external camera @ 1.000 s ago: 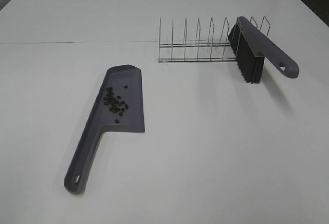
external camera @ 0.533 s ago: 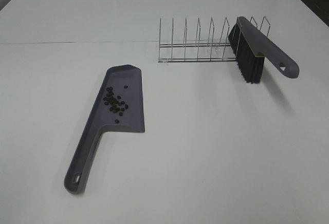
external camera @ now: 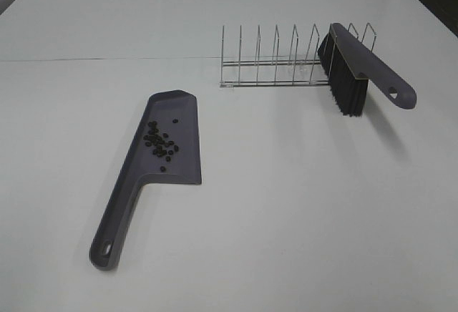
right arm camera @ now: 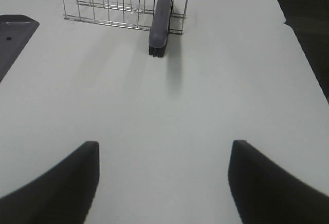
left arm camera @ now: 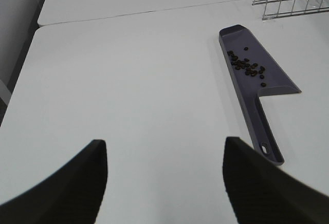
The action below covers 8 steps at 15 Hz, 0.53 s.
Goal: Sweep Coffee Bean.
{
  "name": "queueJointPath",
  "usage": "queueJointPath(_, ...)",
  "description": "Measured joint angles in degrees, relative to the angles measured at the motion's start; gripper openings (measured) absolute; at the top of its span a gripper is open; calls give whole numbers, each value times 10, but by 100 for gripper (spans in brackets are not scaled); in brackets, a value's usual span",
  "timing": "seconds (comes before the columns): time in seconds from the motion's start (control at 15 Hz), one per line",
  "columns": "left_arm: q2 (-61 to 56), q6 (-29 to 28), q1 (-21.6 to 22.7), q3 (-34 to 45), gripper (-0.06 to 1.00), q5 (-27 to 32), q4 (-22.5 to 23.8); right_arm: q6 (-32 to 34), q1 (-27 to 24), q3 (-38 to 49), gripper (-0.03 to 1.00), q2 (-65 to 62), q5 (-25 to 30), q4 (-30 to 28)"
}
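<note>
My left claw hangs over bare white table with its fingers spread wide apart, gripping nothing. Ahead of it and off toward my right side lies the grey-purple dustpan, flat on the table, handle end nearest me. The coffee beans sit in a loose cluster on the pan's blade, within my reach. My right claw also stands wide apart and empty. Straight ahead of it, well apart, the brush rests in the wire rack, bristles down, at the rack's end.
</note>
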<state>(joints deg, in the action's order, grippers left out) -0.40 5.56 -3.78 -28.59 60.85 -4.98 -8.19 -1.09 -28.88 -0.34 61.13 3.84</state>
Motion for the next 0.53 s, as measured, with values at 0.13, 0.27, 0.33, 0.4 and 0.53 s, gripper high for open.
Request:
queueJointPath(0.13, 0, 0, 0, 0, 60, 0, 0, 0, 0, 0, 66, 0, 0, 0)
queueJointPath(0.27, 0, 0, 0, 0, 60, 0, 0, 0, 0, 0, 66, 0, 0, 0)
queueJointPath(0.33, 0, 0, 0, 0, 60, 0, 0, 0, 0, 0, 66, 0, 0, 0)
queueJointPath(0.4, 0, 0, 0, 0, 60, 0, 0, 0, 0, 0, 66, 0, 0, 0)
queueJointPath(0.53, 0, 0, 0, 0, 60, 0, 0, 0, 0, 0, 66, 0, 0, 0)
